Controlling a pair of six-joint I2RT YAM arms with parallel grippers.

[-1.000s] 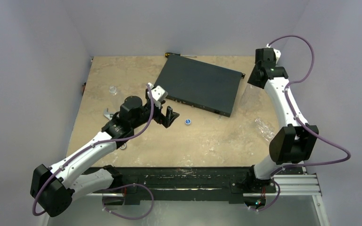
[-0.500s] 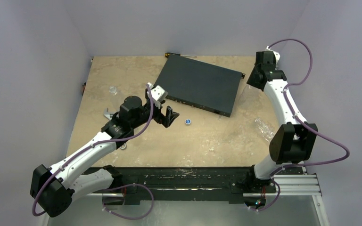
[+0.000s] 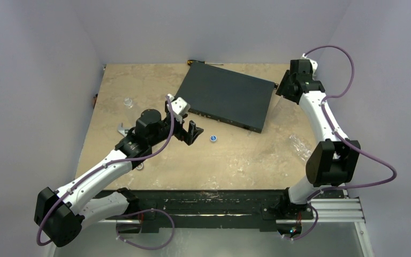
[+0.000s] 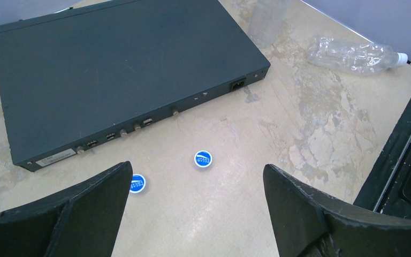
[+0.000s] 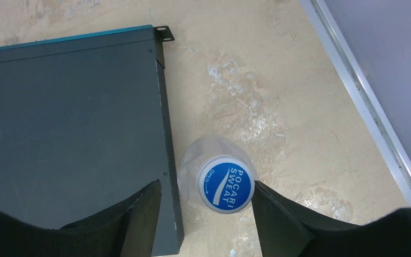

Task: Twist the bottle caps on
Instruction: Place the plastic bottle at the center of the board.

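An upright bottle (image 5: 200,155) of clear plastic stands on the table (image 3: 139,80) just beside the right-hand edge of the black box (image 5: 69,123), around the middle of that edge. A blue cap (image 5: 226,184) printed POCARI SWEAT sits on its neck; how tightly it is turned cannot be told. The right gripper (image 5: 206,187) hangs over it with its jaws spread well apart, one finger on each side of the cap. It grips nothing, and the right finger lies so close to the cap's rim that contact cannot be judged. Further out, a loose cap (image 4: 203,159) and a second loose cap (image 4: 137,183) lie flat on the table in front of the box's port side, apart from each other. The left gripper (image 4: 197,174) is poised above them, opened wide and empty. A lying bottle (image 4: 353,53) rests on its side near the table's right edge, well apart from the caps. A screwdriver (image 3: 203,63) lies at the far edge behind the box. Compared with a second ago, the right wrist has crept slightly leftward and nearer, toward the box's corner. The left arm, the loose caps and the box have not moved.
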